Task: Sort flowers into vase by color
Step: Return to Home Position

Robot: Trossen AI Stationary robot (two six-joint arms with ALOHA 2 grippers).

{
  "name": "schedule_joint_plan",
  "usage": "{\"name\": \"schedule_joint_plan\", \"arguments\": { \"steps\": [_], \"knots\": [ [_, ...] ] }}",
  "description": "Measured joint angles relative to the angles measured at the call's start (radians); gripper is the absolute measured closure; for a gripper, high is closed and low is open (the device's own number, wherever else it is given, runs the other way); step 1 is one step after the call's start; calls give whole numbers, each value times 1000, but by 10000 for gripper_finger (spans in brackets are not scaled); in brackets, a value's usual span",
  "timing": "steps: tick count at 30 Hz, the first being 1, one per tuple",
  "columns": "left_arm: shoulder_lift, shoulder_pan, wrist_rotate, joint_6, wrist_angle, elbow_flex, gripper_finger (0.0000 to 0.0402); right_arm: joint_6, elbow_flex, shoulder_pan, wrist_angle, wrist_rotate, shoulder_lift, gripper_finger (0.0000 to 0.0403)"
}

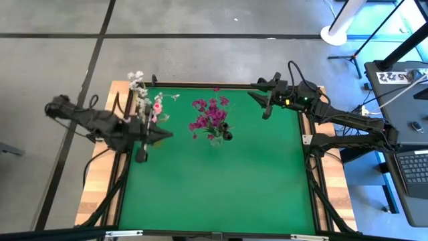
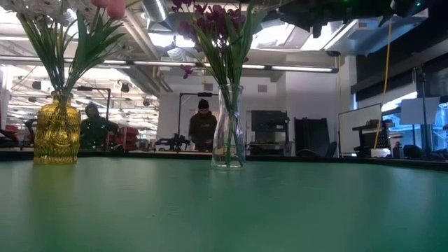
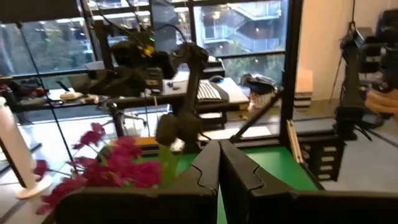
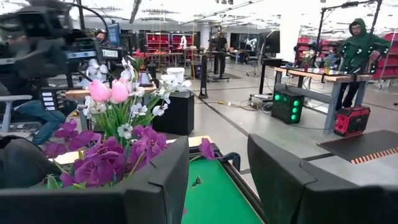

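A yellow vase (image 2: pixel 57 133) with white and pale pink flowers (image 1: pixel 146 100) stands upright on its base at the table's far left. It also shows in the right wrist view (image 4: pixel 115 102). A clear glass vase (image 2: pixel 229 129) with magenta-purple flowers (image 1: pixel 210 115) stands on its base at the far middle, and a dark head (image 1: pixel 227 136) shows beside it. My left gripper (image 1: pixel 167 134) is shut and empty, above the table between the two vases, pointing right; its closed fingers show in the left wrist view (image 3: pixel 219 168). My right gripper (image 1: pixel 257 94) is open and empty, high near the far right corner, pointing left (image 4: pixel 217 168).
A single magenta bloom (image 1: pixel 216 89) sticks out from the bunch in the clear vase, and it also shows in the right wrist view (image 4: pixel 206 149). A black frame rail (image 1: pixel 200 85) runs round the table. People stand in the room beyond (image 2: pixel 203 122).
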State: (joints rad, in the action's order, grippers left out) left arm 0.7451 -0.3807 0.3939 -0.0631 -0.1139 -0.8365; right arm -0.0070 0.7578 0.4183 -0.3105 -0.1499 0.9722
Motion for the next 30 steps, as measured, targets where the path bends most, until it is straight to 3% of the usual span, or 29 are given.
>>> {"name": "schedule_joint_plan", "arguments": {
  "steps": [7,11,14,17,22,26,30],
  "knots": [
    [97,-189,157,119,-4,6,401,-12,0,-59,22,-45,0,240],
    [158,-256,286,182,24,48,402,-74,-1,-187,61,30,0,255],
    [166,-308,350,194,143,121,402,-129,-13,-288,55,122,-5,288],
    [150,-384,416,188,291,217,401,-157,-91,-354,-10,176,-55,331],
    [51,-519,571,187,414,358,401,-155,-315,-373,-197,170,-223,395],
    [-16,-564,578,185,436,414,401,-132,-466,-373,-365,137,-350,391],
    [-52,-569,574,193,437,469,401,-117,-531,-373,-373,97,-419,397]
  ]
}}
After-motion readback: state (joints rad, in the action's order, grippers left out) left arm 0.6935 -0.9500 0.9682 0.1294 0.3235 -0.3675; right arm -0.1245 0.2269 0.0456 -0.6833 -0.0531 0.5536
